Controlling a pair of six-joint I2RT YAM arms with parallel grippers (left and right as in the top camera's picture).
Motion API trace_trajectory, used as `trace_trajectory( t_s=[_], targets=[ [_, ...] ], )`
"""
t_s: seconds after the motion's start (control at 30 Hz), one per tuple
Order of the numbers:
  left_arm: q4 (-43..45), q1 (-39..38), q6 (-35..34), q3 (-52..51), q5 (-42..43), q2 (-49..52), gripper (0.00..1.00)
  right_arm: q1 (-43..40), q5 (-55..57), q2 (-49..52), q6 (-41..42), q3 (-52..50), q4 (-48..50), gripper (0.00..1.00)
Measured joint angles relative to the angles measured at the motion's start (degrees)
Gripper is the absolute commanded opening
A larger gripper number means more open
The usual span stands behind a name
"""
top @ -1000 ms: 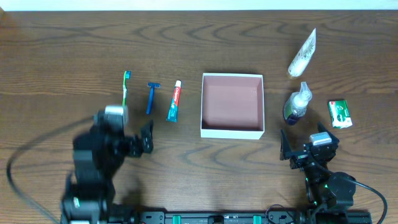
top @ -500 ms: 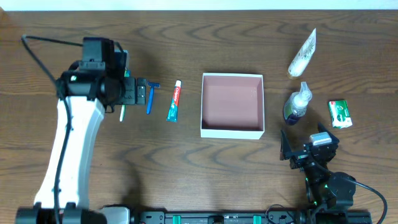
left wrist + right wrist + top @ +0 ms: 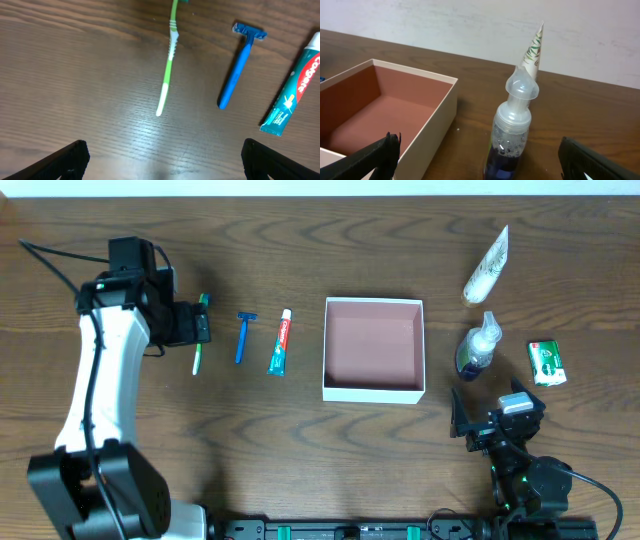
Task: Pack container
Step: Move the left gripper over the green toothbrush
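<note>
Nearest the rig's base, at the right of the dark wooden table, my right gripper was held up with its fingers spread wide and nothing between them, its camera looking across at the box and the bottle. Just beyond, mid-table, stood the square, shallow cardboard container, white on its outer walls and pinkish-brown inside. Its floor was bare, with nothing packed yet. I judged it light and fairly stiff but thin-walled, likely to skid on the smooth wood if bumped. If I had to steady it, I would pinch one wall over the rim near its middle and not squeeze a corner. To its right lay a small green packet, and between that and the box stood a dark blue pump bottle with a clear head, close to the wall but apart from it. Left of the box, in a row and each clear of the next, lay a teal and white toothpaste tube, a blue plastic razor and a slim green and white toothbrush. My left gripper hung over the toothbrush with its fingers wide apart, holding nothing. Farthest off, back right, lay a white squeeze tube printed with green leaves.
</note>
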Motion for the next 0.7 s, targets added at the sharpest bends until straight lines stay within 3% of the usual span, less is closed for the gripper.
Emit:
trace_trajectory(
  t_s=[0.37, 0.7],
  targets=[
    [4.8, 0.0, 0.2, 0.0, 0.8, 11.6, 0.98, 0.0, 0.0, 0.0, 0.0, 0.0, 0.0, 0.99],
    [9.1, 0.0, 0.7, 0.0, 0.8, 15.0, 0.98, 0.0, 0.0, 0.0, 0.0, 0.0, 0.0, 0.99]
  ],
)
